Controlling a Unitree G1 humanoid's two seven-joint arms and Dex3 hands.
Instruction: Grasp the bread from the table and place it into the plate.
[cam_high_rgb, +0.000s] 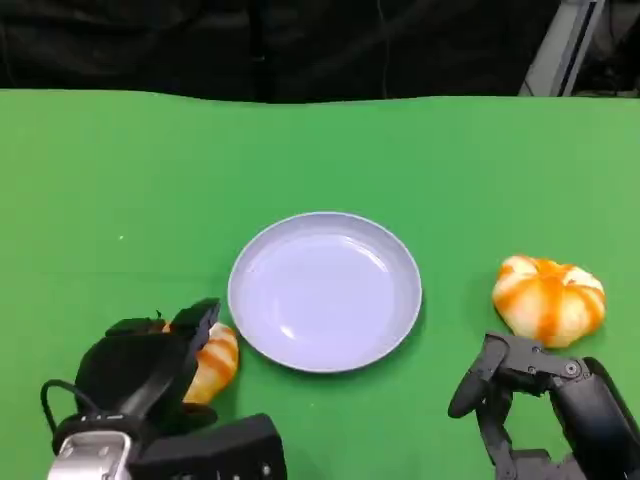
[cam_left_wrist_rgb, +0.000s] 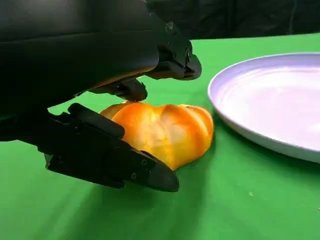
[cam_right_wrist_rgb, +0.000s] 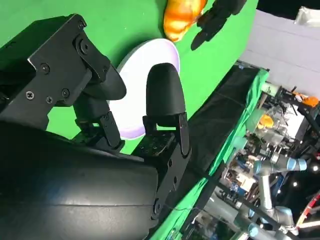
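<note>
One bread (cam_left_wrist_rgb: 165, 132) between left hand (cam_left_wrist_rgb: 100, 100) fingers, beside plate (cam_left_wrist_rgb: 225, 80)

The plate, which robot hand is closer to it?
Left. The left hand sits just beside the plate, its fingers around a bread roll near the rim. The right hand is farther off, below another bread roll.
</note>
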